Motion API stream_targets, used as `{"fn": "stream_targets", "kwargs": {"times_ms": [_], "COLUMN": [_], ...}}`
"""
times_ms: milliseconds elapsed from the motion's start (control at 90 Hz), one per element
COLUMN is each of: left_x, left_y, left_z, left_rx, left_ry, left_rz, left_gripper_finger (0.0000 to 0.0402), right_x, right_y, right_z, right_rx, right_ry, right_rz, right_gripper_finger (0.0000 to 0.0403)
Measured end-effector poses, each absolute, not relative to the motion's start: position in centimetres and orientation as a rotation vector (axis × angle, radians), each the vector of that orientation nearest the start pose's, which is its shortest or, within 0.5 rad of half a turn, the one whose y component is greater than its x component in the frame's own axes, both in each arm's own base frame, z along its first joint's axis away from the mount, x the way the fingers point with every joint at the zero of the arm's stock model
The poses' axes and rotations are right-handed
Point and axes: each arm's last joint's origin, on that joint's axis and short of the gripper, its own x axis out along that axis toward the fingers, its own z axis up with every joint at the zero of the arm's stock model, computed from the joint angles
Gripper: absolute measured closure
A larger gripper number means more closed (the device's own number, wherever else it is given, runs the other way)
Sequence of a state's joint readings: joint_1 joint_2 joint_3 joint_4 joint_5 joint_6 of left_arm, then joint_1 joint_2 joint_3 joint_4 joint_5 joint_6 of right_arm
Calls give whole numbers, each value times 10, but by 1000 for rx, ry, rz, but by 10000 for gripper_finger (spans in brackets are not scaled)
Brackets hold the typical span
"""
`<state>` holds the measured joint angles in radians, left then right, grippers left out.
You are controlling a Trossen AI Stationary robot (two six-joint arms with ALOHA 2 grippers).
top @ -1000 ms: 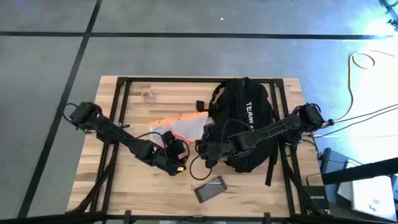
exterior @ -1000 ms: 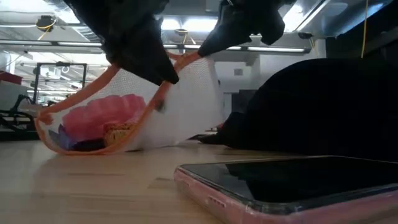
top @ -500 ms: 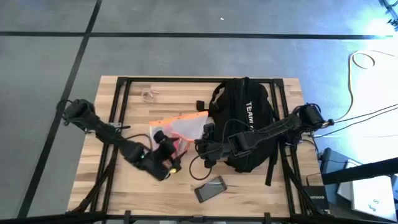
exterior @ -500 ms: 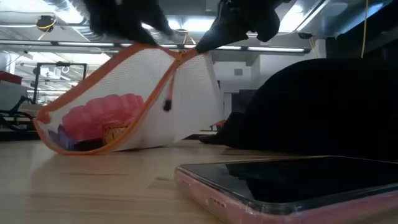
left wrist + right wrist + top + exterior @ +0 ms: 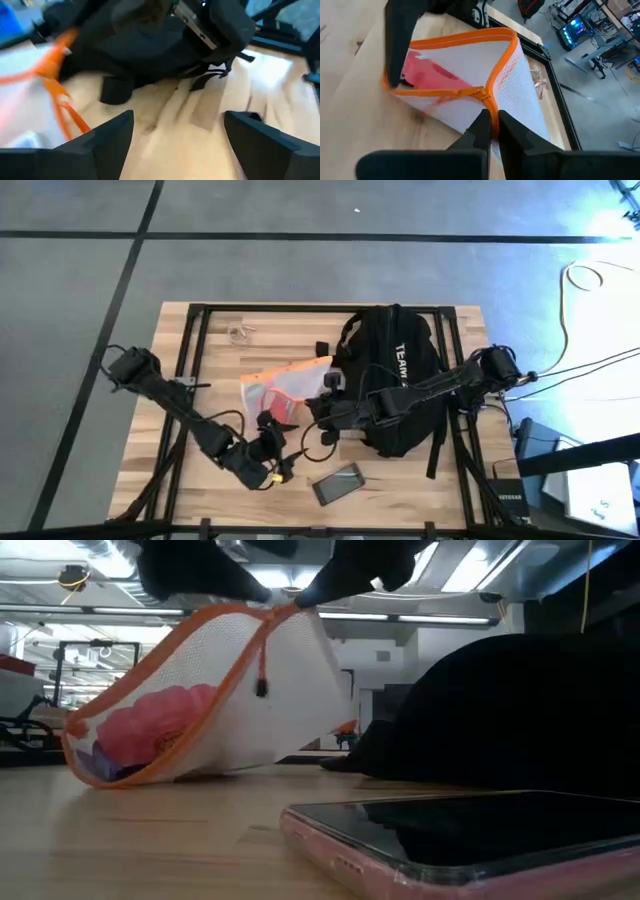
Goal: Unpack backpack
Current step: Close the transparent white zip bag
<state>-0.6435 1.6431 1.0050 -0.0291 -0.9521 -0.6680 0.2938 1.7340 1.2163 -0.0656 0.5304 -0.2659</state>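
Backpack (image 5: 395, 380) lies lengthwise front-to-back on desk (image 5: 200, 480); right hand (image 5: 491, 125) pinches mesh pouch (image 5: 455, 90) (orange trim); left hand (image 5: 175, 145) wide open, empty.

Table (image 5: 200, 480): wooden. Mesh pouch (image 5: 290, 383), white with orange trim, mid-table, pink contents. Phone (image 5: 338, 483), pink case, near the front edge. Small clear item (image 5: 239, 333), back-left area, unidentifiable.
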Motion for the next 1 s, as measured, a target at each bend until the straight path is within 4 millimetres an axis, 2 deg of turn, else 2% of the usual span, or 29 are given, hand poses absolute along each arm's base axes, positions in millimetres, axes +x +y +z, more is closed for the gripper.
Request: {"fn": "stream_targets", "kwargs": {"times_ms": [233, 422, 600, 1000], "left_x": [294, 293, 297, 293], "left_y": [-176, -174, -166, -154], "left_z": [208, 205, 190, 175], "left_rx": [-324, -340, -352, -123], "left_ry": [368, 390, 487, 563], "left_rz": [431, 453, 471, 575], "left_gripper_finger": [105, 105, 105, 105], "right_x": [372, 372, 372, 371], "right_y": [96, 96, 96, 97], "right_z": [245, 245, 245, 245], "right_rx": [-513, -516, -523, -542], "right_ry": [555, 555, 556, 560], "right_rz": [-154, -153, -151, -144], "right_gripper_finger": [400, 400, 400, 400]}}
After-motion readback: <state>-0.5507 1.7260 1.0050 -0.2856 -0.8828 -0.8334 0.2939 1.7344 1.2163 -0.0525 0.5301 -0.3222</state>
